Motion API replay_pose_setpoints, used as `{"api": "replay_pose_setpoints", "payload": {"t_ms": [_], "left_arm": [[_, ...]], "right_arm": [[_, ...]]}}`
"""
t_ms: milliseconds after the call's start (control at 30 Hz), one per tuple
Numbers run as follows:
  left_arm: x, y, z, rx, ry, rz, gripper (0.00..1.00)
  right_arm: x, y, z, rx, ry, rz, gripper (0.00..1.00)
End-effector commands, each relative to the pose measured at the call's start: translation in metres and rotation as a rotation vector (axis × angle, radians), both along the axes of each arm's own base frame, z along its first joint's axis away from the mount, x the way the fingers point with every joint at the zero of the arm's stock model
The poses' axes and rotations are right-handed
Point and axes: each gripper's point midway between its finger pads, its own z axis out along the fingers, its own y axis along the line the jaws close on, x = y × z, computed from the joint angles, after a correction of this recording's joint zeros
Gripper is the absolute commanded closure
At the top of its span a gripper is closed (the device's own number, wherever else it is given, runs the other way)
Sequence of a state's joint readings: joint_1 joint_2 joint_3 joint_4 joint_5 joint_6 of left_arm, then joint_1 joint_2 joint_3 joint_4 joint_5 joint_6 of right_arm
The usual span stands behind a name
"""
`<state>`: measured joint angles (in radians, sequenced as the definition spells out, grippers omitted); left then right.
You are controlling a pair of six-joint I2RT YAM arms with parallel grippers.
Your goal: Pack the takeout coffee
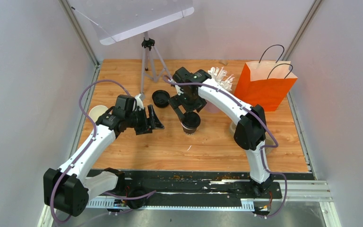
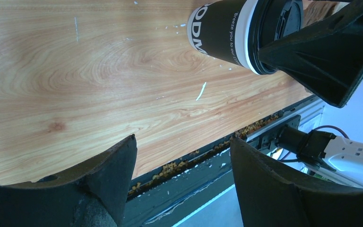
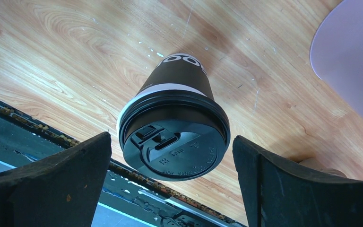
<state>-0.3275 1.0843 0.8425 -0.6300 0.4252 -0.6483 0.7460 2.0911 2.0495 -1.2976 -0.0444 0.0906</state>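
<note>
A dark takeout coffee cup [image 1: 190, 124] with white lettering, a white rim and a black lid [image 3: 175, 144] stands upright mid-table. My right gripper [image 1: 187, 112] hovers just above it, open, one finger on each side of the lid without touching; the cup [image 3: 177, 82] fills the middle of the right wrist view. My left gripper [image 1: 153, 124] is to the cup's left, open and holding nothing [image 2: 183, 142]. In the left wrist view the cup [image 2: 222, 30] appears top right beside a right-gripper finger [image 2: 331, 52]. A loose black lid [image 1: 160, 98] lies behind. An open white cup [image 1: 97, 112] sits far left.
An orange paper bag [image 1: 264, 85] with handles stands open at the back right. A cup of white straws [image 1: 221, 78] is beside it, behind the right arm. A tripod [image 1: 147, 61] stands at the back centre. Crumbs line the table's near edge [image 2: 179, 163].
</note>
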Motion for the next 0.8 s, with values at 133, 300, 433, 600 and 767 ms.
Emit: {"api": "replay_pose_setpoints", "payload": {"t_ms": [133,300,433,600,767], "left_arm": [[0.014,-0.017,0.017,-0.068,-0.076,-0.069,0.22],[0.028,-0.041,0.033,-0.159,-0.143,-0.089,0.22],[0.034,-0.067,0.037,-0.231,-0.145,-0.115,0.23],[0.051,-0.083,0.028,-0.222,-0.154,-0.113,0.25],[0.072,-0.088,0.012,-0.208,-0.174,-0.092,0.26]], "right_arm": [[0.000,0.005,0.069,0.110,-0.098,0.008,0.04],[-0.014,-0.007,0.058,0.134,-0.083,-0.011,0.22],[-0.021,-0.009,0.052,0.180,-0.092,-0.010,0.42],[-0.016,-0.008,0.048,0.189,-0.121,-0.019,0.57],[-0.004,-0.004,0.045,0.207,-0.169,-0.040,0.61]]}}
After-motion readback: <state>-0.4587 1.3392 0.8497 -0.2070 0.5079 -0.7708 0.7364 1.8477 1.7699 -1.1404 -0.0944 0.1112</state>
